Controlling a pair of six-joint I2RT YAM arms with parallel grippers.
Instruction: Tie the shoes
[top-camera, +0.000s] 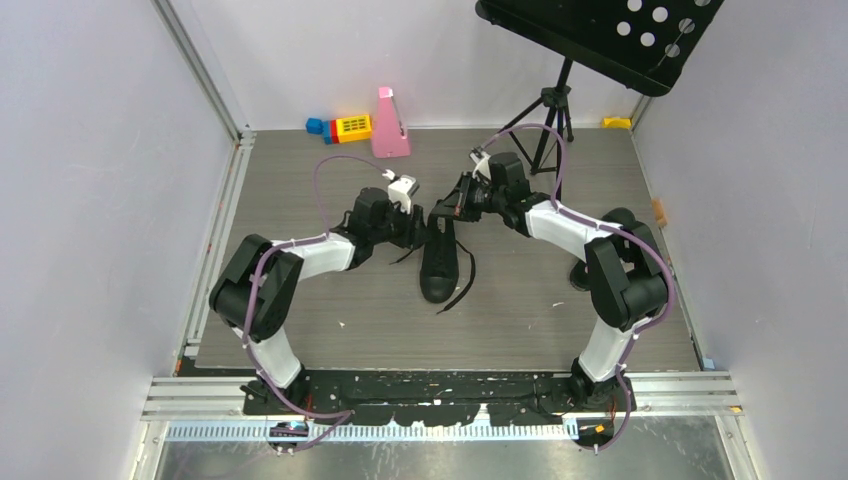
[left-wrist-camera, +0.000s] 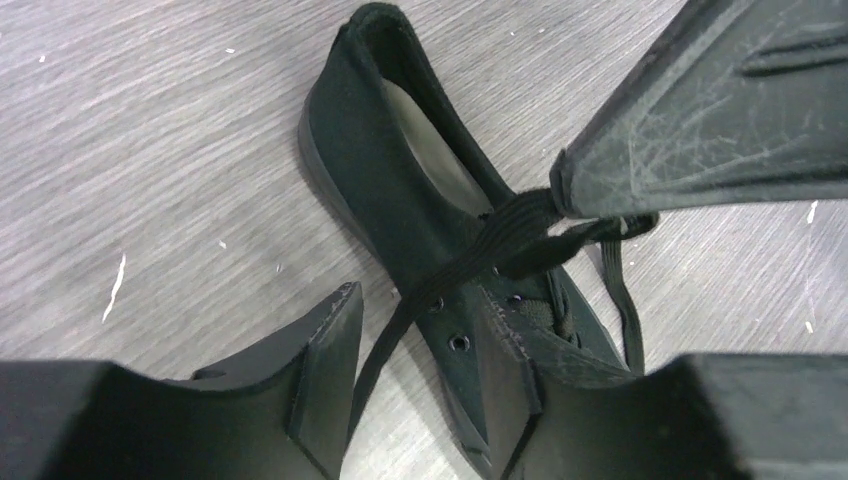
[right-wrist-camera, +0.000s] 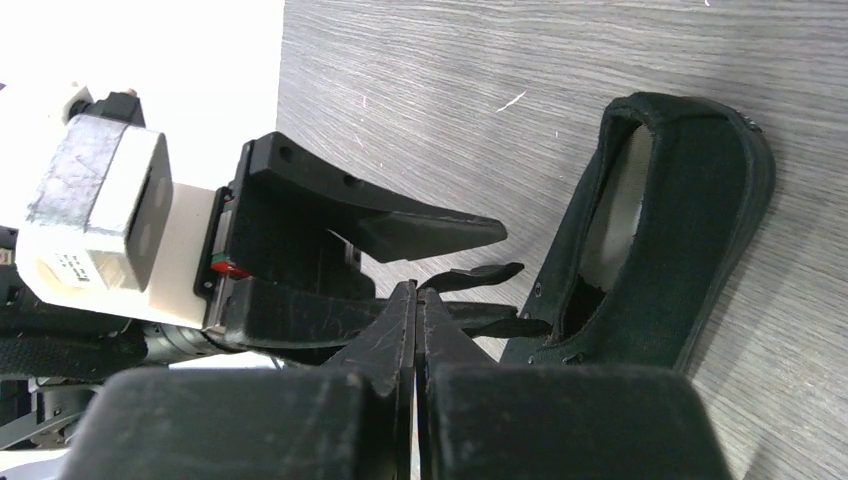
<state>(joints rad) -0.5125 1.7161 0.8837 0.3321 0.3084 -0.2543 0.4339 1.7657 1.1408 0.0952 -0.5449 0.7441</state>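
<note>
Right gripper was pinched shut, apparently on a thin black lace of the black canvas sneaker on the grey tabletop; left gripper was partly open, gripping nothing. A hard pull could drag the sneaker.

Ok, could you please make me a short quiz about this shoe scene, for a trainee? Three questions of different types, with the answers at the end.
1. True or false: the left tool is shut.
2. In the top view, the toe of the shoe points toward: A) the bottom of the picture; B) the top of the picture; C) the left side.
3. Fill in: the right tool is shut on a ____.

Key:
1. False. Its fingers stand apart, and the lace runs between them.
2. A.
3. lace.
</note>
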